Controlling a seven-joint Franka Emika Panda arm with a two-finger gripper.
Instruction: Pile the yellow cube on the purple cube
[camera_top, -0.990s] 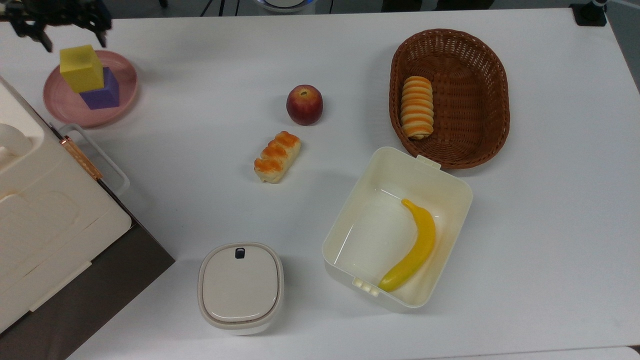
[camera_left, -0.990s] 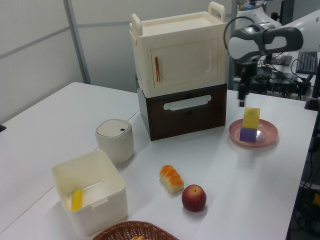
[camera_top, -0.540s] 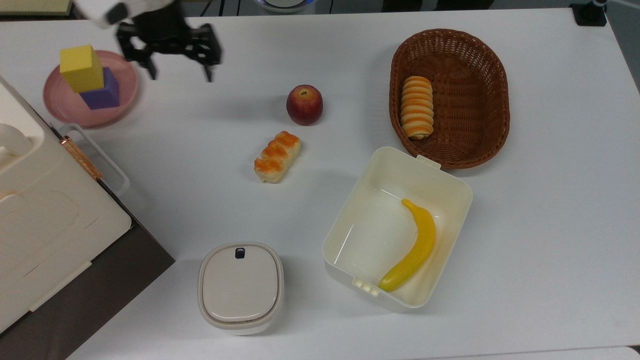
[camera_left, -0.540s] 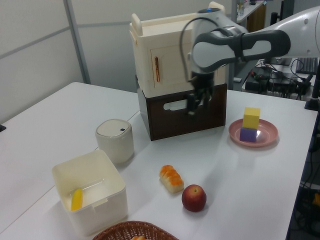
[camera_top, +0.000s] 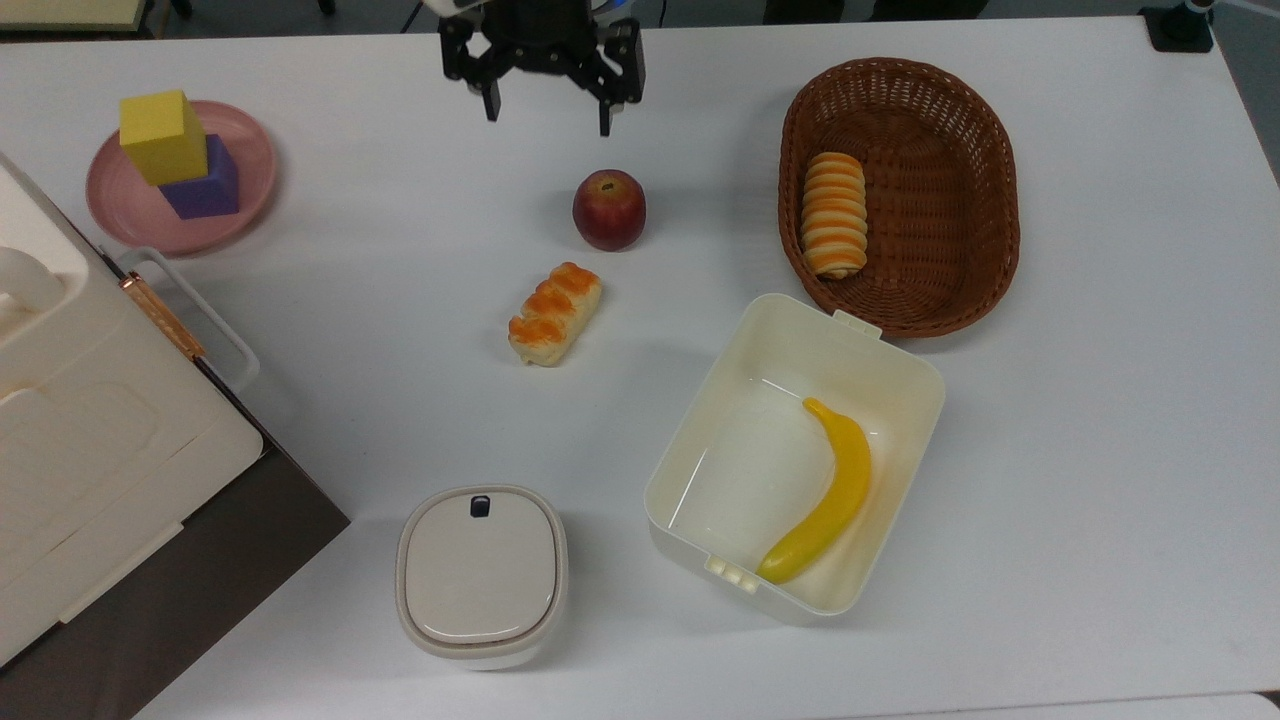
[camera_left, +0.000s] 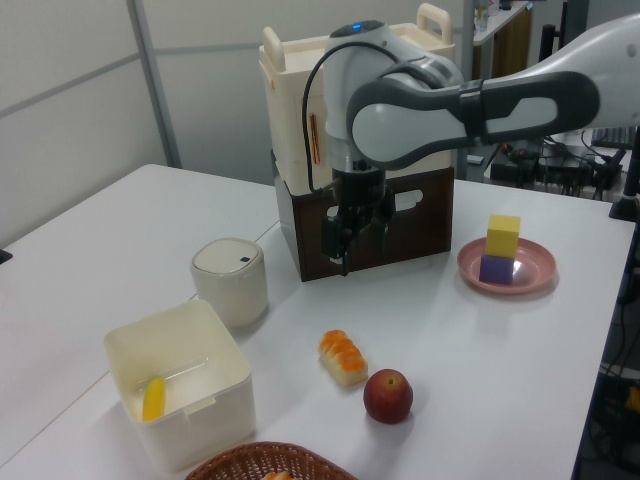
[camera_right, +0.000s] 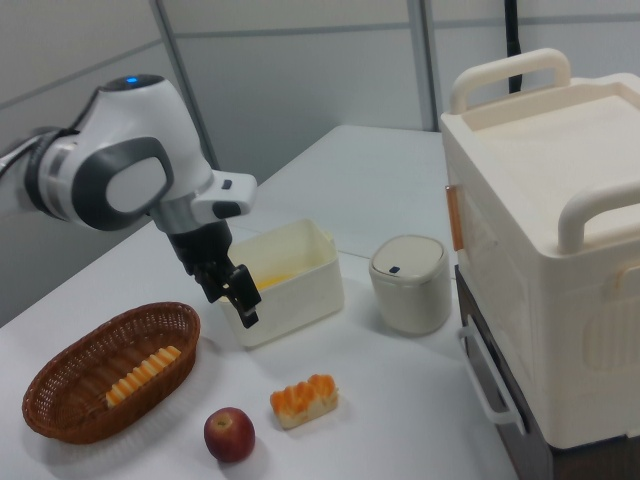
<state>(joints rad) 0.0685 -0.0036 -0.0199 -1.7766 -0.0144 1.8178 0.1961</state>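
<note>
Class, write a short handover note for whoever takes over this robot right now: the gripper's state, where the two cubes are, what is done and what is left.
Gripper: open and empty, hanging above the table near the top view's upper edge, just beyond the apple and well apart from the cubes.
Yellow cube: sitting on top of the purple cube, set a little off-centre and turned relative to it, but resting steadily.
Purple cube: on the pink plate, beside the cream cabinet.
Done: the stack is built and released.
Left: nothing on the stacking itself, as far as can be judged; just park the arm.
</note>
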